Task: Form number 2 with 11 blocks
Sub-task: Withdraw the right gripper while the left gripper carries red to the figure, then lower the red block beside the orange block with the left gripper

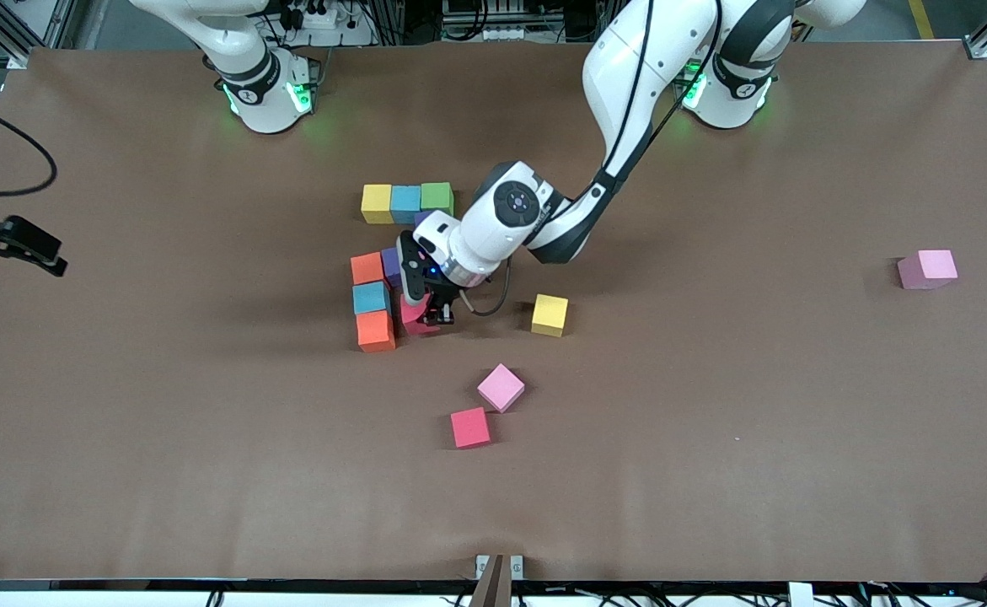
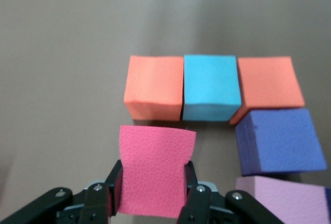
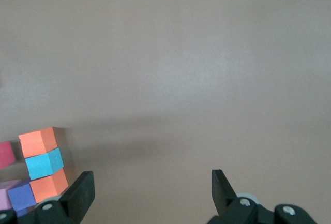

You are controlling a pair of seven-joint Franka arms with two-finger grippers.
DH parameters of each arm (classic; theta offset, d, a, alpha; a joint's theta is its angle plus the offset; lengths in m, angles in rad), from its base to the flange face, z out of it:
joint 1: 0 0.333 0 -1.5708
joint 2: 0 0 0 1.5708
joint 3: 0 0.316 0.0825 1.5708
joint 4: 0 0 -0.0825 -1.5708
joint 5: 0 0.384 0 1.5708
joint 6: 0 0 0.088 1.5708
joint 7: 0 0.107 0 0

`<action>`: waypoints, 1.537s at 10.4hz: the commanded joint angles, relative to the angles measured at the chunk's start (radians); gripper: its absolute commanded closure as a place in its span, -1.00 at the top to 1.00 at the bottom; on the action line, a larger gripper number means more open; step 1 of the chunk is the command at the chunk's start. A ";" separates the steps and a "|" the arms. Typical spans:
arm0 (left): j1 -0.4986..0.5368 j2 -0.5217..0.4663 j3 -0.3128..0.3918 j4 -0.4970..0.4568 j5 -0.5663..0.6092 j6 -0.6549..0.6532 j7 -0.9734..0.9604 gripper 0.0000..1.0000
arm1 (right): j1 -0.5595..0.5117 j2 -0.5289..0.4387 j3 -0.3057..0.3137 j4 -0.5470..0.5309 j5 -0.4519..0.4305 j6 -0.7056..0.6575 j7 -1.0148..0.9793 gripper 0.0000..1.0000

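My left gripper [image 2: 153, 188] is shut on a pink-red block [image 2: 155, 169], held low beside the orange block [image 1: 375, 330] at the near end of a column. That column runs orange, blue [image 1: 371, 298], orange [image 1: 367, 267], with a purple block [image 1: 391, 265] next to the farthest orange one. A lilac block [image 2: 282, 198] lies beside the purple one. Farther from the camera, yellow [image 1: 377, 203], blue [image 1: 405, 202] and green [image 1: 437, 198] blocks form a row. The left hand hides what lies between row and column. My right gripper [image 3: 151, 188] hangs open and empty over bare table at the right arm's end.
Loose blocks lie on the brown table [image 1: 712, 421]: a yellow one [image 1: 549, 314] beside the left gripper, a pink one [image 1: 501, 387] and a red one [image 1: 469, 427] nearer the camera, and a pink one [image 1: 927, 269] at the left arm's end.
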 commanded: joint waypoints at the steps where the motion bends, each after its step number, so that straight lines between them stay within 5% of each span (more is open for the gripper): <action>1: 0.011 0.042 -0.009 0.029 -0.070 0.011 0.123 -0.96 | 0.007 0.013 -0.007 0.039 0.018 -0.032 -0.015 1.00; 16: 0.016 0.220 -0.046 0.247 -0.195 -0.020 0.205 -0.95 | -0.004 0.033 -0.012 0.070 0.016 -0.031 -0.006 1.00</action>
